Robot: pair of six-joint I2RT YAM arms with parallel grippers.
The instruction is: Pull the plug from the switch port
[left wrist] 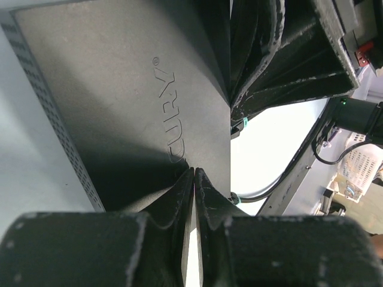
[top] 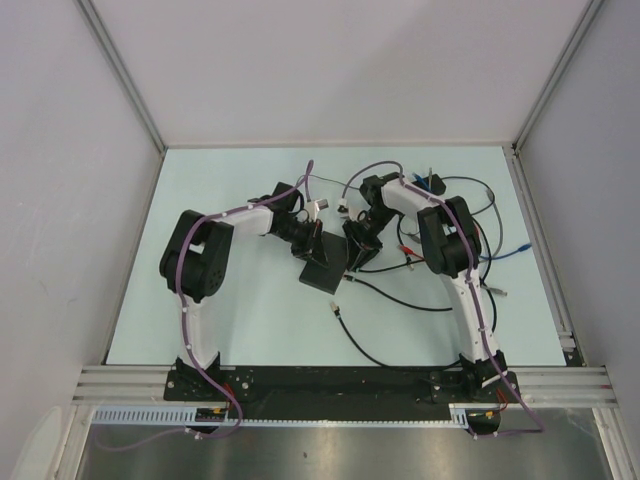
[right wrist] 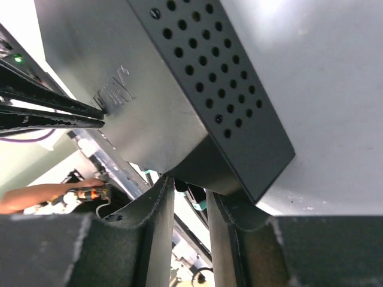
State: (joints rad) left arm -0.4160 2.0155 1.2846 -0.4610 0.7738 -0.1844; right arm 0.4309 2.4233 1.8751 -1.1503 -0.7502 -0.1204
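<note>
Both arms reach in from the near edge of the table [top: 250, 330] and meet over the flat matte black box [left wrist: 119, 89] lying near its middle. The left arm rises from its base, folds at a high elbow and runs its forearm to the right, the wrist angled down at the box. The left gripper [left wrist: 194, 173] has its fingers drawn together to a thin slit with nothing between them, the tips resting on the box's top face just beside the raised lettering near one edge. The right arm climbs from its base, stretches toward the far side, then bends its wrist back toward the box from the opposite side. The right gripper [right wrist: 188, 186] has its fingers standing a little apart and straddling the lower edge of the box, next to the perforated side wall. A teal piece [right wrist: 196, 200], seemingly the plug's boot, shows in the gap between them; whether the pads are clamped on it cannot be told. The switch port sits on that same edge facing the right gripper, the socket itself hidden from view. A black cable [top: 390, 295] trails from that side across the table toward the right arm's base.
</note>
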